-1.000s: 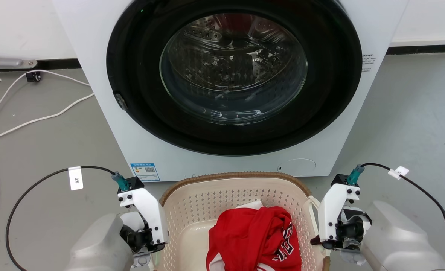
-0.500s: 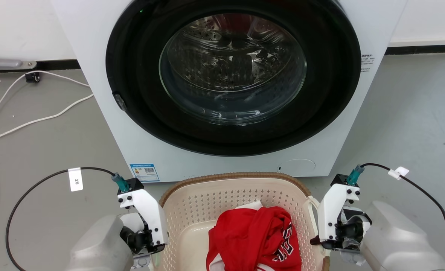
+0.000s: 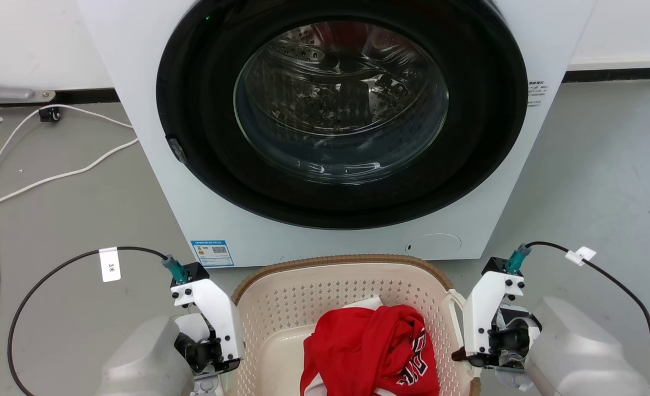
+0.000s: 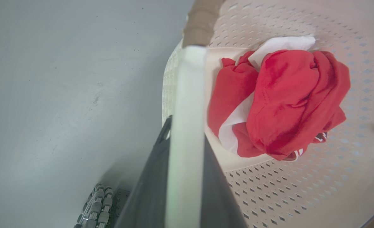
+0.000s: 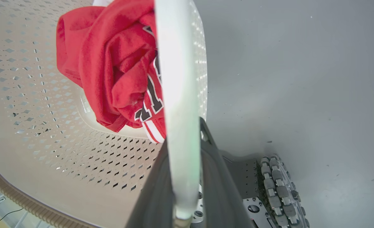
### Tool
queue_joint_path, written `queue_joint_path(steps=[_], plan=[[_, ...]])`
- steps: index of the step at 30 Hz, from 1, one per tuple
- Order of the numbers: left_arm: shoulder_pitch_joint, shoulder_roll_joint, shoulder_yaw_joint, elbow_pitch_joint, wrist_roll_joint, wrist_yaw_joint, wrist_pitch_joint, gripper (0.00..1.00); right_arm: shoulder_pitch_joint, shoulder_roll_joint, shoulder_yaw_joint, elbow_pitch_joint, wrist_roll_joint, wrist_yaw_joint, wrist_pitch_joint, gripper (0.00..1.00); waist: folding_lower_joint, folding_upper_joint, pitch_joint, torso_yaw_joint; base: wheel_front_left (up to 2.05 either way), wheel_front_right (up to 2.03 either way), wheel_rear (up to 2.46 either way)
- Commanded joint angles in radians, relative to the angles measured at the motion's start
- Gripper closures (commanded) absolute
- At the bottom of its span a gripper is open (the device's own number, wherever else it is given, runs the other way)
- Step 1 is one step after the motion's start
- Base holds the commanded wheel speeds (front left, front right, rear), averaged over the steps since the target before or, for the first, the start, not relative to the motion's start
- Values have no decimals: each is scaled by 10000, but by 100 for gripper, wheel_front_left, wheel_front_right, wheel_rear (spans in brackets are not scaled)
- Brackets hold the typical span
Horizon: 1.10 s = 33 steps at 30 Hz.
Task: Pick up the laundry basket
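The laundry basket (image 3: 281, 300) is cream with perforated walls and a brown woven-look rim, low in the head view just in front of the washer. A crumpled red and white garment (image 3: 366, 352) lies inside it. My left gripper (image 3: 215, 357) is at the basket's left side. In the left wrist view the left gripper (image 4: 187, 129) is shut on the white loop handle (image 4: 187, 95). My right gripper (image 3: 471, 355) is at the basket's right side. In the right wrist view the right gripper (image 5: 183, 131) is shut on the other white handle (image 5: 177, 79). I cannot tell whether the basket touches the floor.
A white front-loading washer (image 3: 138, 110) with its round glass door (image 3: 341, 99) shut stands right behind the basket. White cables (image 3: 55, 176) trail over the grey floor at the left. My base's roller wheels (image 5: 278, 190) show beyond the basket's right side.
The whole head picture has shifted down a few pixels. Both grippers keep the same hold at the basket's sides.
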Motion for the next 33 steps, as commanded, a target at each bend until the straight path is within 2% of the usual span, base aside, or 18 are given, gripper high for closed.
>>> queue_joint_path(steps=[1, 33], plan=[[-16, -118, -5, -38, -89, -99, -33, 100, 35, 187, -74, -68, 165, 53, -21, 100, 0, 0, 3, -3, 0, 0, 0], [44, -118, -400, 88, -421, -100, -127, 100, 87, 107, -275, -72, 109, 54, -184, 100, 0, 0, -36, 2, 0, 0, 0]])
